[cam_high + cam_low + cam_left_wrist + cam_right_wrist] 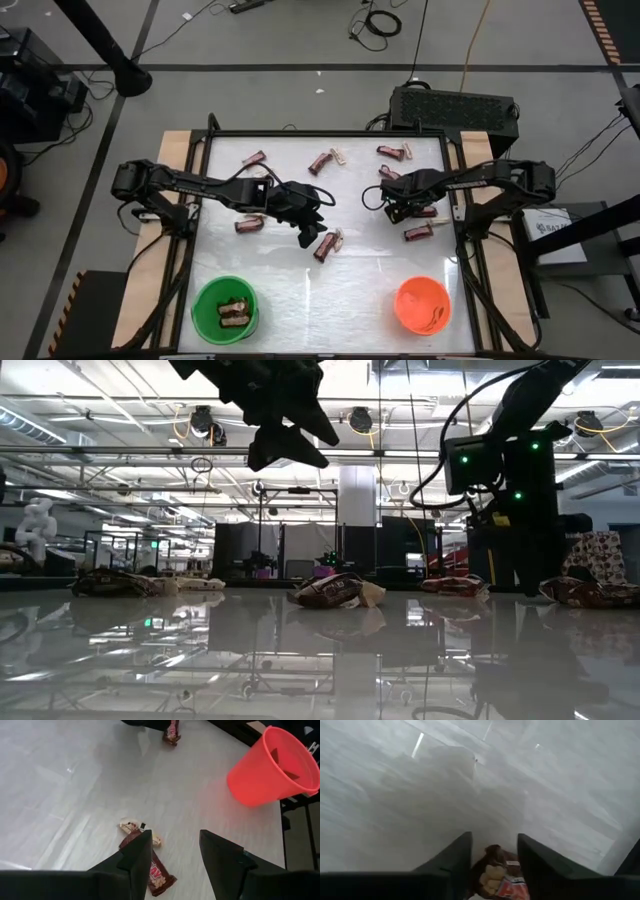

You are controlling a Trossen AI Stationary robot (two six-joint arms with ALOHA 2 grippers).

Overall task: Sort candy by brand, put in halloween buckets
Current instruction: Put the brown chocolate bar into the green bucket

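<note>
Our left gripper [175, 857] has its fingers spread with nothing between them, hovering off the table above a dark reddish-brown bar [150, 870] that lies touching a pale tan bar [134, 826]. In the high view this pair sits near the table's centre, just at 5 o'clock of the left gripper [308, 232]. To take the dark bar alone, we should come straight down with one finger on each long side of it and keep the finger nearest the pale bar from catching that wrapper too; a slight turn of the wrist to line up with the dark bar would help.

Our right gripper [494, 860] is low at the table with its fingers parted around one dark brown bar, with tan nuts and a red label printed on its wrapper; we cannot tell whether they grip it yet. In the high view it works at 3 o'clock of the centre [400, 205]. We should close on one wrapper only, since the kinds must go apart.

The green bucket [200, 300] stands at 7 o'clock and already holds a few bars; the orange bucket [405, 300] at 5 o'clock. More candy lies scattered toward 12 o'clock.
</note>
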